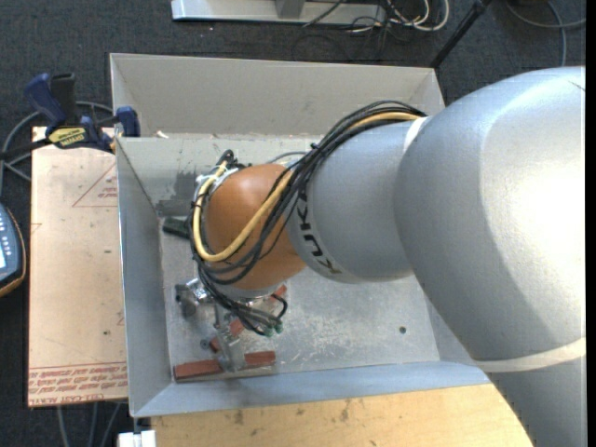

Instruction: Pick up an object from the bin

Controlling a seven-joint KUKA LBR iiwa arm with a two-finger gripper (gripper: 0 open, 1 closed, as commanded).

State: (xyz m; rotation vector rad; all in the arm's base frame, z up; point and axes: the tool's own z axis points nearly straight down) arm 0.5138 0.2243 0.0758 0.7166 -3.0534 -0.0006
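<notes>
Tool [231, 343] is down at the bin's [140, 277] front left corner, right over a red-brown bar [200, 372] lying along the front wall. Can't tell if it's apart or together. Worry: bar's hugging that wall, so I might just scrape metal.

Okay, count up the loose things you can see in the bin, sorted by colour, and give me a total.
Reddish-brown: 2, the flat bar along the near wall and another slantwise behind it, partly hidden under the gripper.
Dark grey: 1, the small piece by the left wall.
Total: 3 in sight; the arm covers much of the bin floor, so more may lie beneath it.
</notes>
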